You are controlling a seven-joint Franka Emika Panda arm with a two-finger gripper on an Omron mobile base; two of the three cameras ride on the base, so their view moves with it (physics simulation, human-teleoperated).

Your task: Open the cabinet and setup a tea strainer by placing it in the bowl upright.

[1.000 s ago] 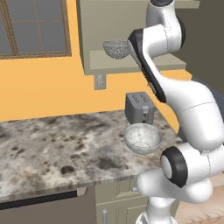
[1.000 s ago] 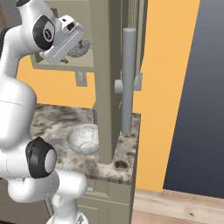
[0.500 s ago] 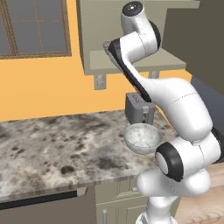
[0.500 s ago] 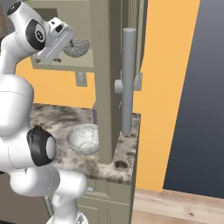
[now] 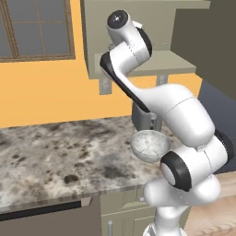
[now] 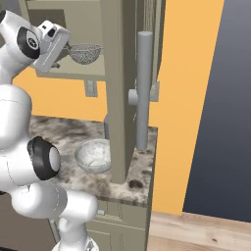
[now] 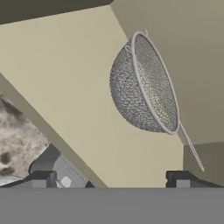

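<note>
Fingertips (image 7: pixel 43 178) of the gripper (image 7: pixel 111 179) stand wide apart at the bottom of the hand view, with nothing between them, and they point into the open cabinet (image 6: pixel 115 59) toward the tea strainer (image 7: pixel 144 85). From the right base view the gripper (image 6: pixel 62 48) hangs just left of the strainer (image 6: pixel 85 53), near it but not touching. That strainer, a grey mesh half-sphere with a metal rim and a thin handle (image 7: pixel 191 148), sits on the pale shelf (image 7: pixel 78 100) inside the cabinet; in the hand view it looks tipped because the camera is rolled, while the right base view shows it rim-up on the shelf. The cabinet door (image 6: pixel 120 93) stands swung open toward the near side, its long grey bar handle (image 6: pixel 143 90) vertical on the right of the door edge. Below the shelf, the bowl (image 6: pixel 94 155) rests on the speckled stone counter (image 5: pixel 60 152), pale and round with a speckled inside, just left of the open door. From the left base view the bowl (image 5: pixel 148 144) lies near the arm's forearm, with a dark grey box-shaped object (image 5: pixel 142 118) just beyond it against the orange wall (image 5: pixel 46 92). A window (image 5: pixel 34 30) with a wooden frame sits on the far left of that wall.
</note>
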